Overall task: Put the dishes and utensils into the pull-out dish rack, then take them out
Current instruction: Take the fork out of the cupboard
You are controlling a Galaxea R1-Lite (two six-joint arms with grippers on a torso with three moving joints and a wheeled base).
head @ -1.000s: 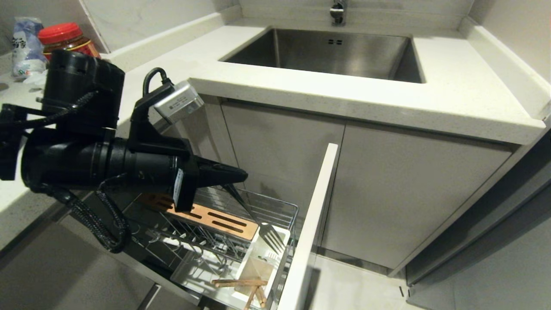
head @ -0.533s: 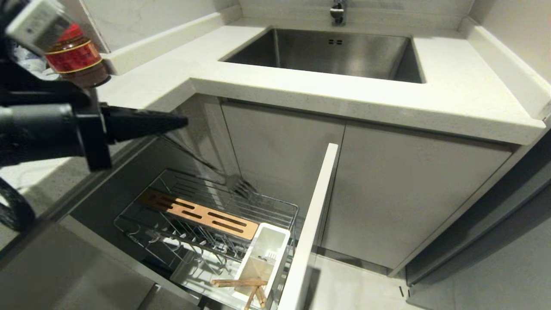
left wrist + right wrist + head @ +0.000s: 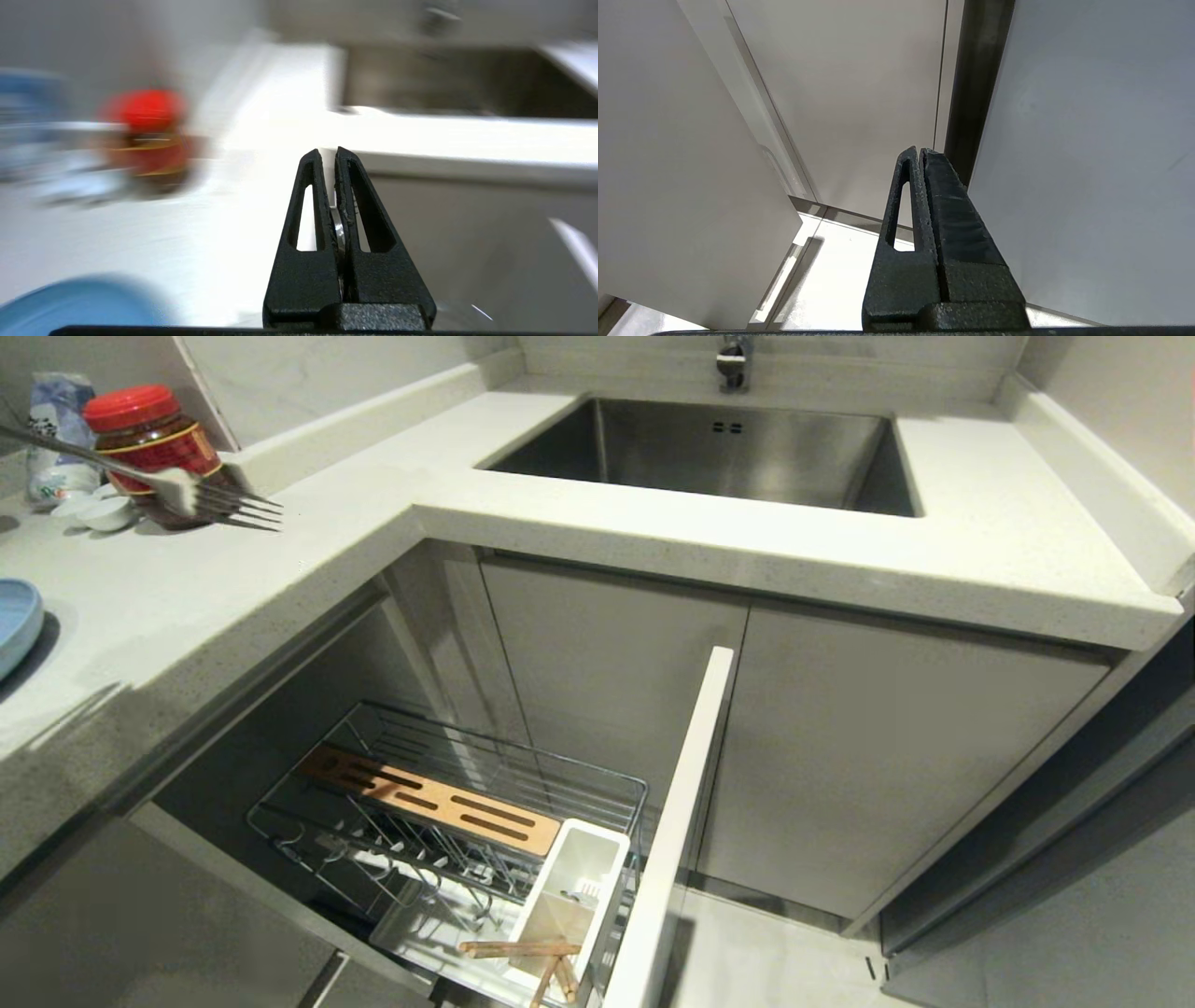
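The left end effector [image 3: 327, 154] was closed on the thin metal handle of a fork [image 3: 201, 497]; a sliver of the handle showed between its fingers [image 3: 308, 224] in the left wrist view. In the head view the end effector itself lay outside the frame, and only the fork reached in from the left edge, its tines level above the counter [image 3: 308, 523] just in front of a red-lidded jar [image 3: 149, 434]. Whether the tines touched the counter could not be told.

A blue dish [image 3: 14, 625] sat at the left edge of the counter, cut off by the frame. Small white dishes [image 3: 98, 511] and a plastic bag [image 3: 51, 429] stood beside the jar, near the back wall. The sink [image 3: 709, 453] was set into the counter along its far edge.

The rack [image 3: 448, 812] was pulled out below the counter, its white front panel [image 3: 677, 821] standing edge-on. The wooden bar [image 3: 429, 798] lay across the wire basket. The white utensil box [image 3: 569, 896] sat at the end of the rack beside the front panel. The chopsticks [image 3: 518, 949] lay across the near end of that box, with their ends sticking out over its rim.

The right end effector [image 3: 920, 150] was parked with its fingers pressed together and nothing between them, facing cabinet panels [image 3: 859, 84] and floor [image 3: 831, 280].
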